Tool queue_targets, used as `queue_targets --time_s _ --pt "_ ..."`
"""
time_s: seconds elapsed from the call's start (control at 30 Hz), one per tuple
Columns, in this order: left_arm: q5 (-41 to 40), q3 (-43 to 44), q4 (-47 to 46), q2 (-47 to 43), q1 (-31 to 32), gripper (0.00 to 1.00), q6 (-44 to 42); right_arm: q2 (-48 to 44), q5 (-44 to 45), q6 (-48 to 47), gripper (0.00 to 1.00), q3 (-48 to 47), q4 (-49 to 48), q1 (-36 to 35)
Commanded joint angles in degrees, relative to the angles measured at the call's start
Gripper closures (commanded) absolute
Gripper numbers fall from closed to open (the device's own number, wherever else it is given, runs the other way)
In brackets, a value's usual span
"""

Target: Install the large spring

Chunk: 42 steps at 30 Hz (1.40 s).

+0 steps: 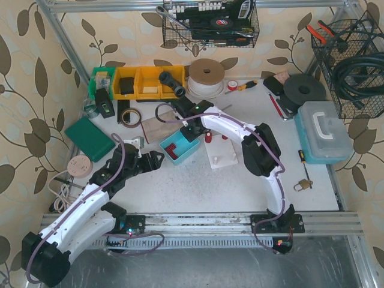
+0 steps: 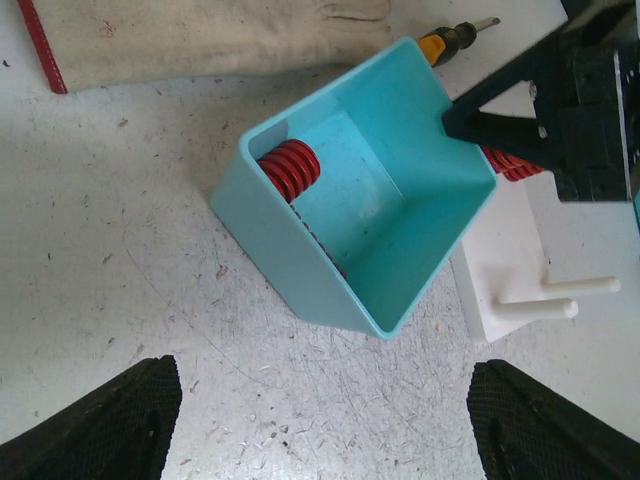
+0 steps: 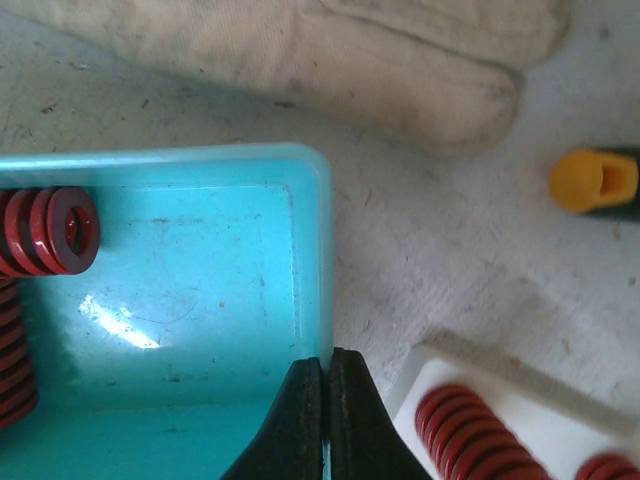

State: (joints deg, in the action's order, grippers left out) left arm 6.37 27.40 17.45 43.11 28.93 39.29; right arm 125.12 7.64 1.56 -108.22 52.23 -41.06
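Your right gripper (image 3: 325, 375) fills the bottom of its wrist view, jaws pressed together on the thin wall of the bin (image 3: 312, 250) near one corner. That pinch looks meant to steady or shift the bin rather than take a part, since nothing red sits between the fingers.

By my judgement, the spring (image 3: 52, 230) you want is the thick red coil lying on its side in the far corner of the bin, against the wall and well apart from those fingers. A second coil (image 3: 10, 350) lies along the left edge, too cropped to size up.

Just outside the pinched wall sits the white base (image 3: 440, 365), carrying two red springs (image 3: 470, 430). The left wrist view shows two bare pegs (image 2: 575, 287) on it, a likely seat for the large one.

Your left gripper (image 2: 320, 400) hangs over the table (image 2: 100, 250) near the bin, fingers spread wide and empty. It seems placed to reach in while the right holds the bin.

Beyond lie a glove (image 3: 300, 60) and a screwdriver (image 3: 595, 180).
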Motion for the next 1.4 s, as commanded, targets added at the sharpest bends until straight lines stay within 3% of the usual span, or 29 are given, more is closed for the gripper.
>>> queue_targets --time_s 0.0,0.33,0.37,0.47,0.53,0.77,1.07,1.2,1.23,1.37 --pt "1.0 -0.1 -1.5 -0.6 -0.7 0.19 0.0 -1.9 4.0 14.1 1.0 5.1 2.2 -1.7" --pt "0.6 0.0 -1.3 0.0 -0.8 0.19 0.4 -4.4 7.8 26.2 1.0 10.7 1.7 -5.4" --pt "0.5 0.0 -1.3 0.0 -0.8 0.19 0.5 -5.3 8.2 26.4 0.98 11.4 1.3 -5.4" --pt "0.7 0.3 -1.4 0.6 -0.8 0.19 0.4 -6.9 9.0 25.9 0.77 11.2 2.3 -5.3" --pt "0.6 0.6 -1.1 1.2 -0.8 0.19 0.3 -6.9 9.6 25.2 0.7 9.5 4.5 -5.3" --pt "-3.9 0.4 2.2 -1.7 -0.8 0.19 1.8 -10.0 10.8 19.9 0.66 6.5 5.4 -6.2" --pt "-12.3 -1.2 7.4 -8.5 -0.8 0.19 5.1 -9.2 -4.9 16.6 0.63 4.5 -6.3 -7.5" --pt "-12.1 -0.6 6.9 -6.1 -0.8 0.19 5.1 -5.0 -9.3 16.9 0.5 3.7 -10.8 -7.5" --pt "-12.0 -0.3 6.7 -5.3 -0.9 0.19 5.1 -4.0 -9.9 17.0 0.38 3.0 -11.2 -7.6" --pt "-11.8 0.4 6.2 -2.9 -0.8 0.19 5.1 1.4 -9.8 16.6 0.35 -2.7 -7.6 -7.5"
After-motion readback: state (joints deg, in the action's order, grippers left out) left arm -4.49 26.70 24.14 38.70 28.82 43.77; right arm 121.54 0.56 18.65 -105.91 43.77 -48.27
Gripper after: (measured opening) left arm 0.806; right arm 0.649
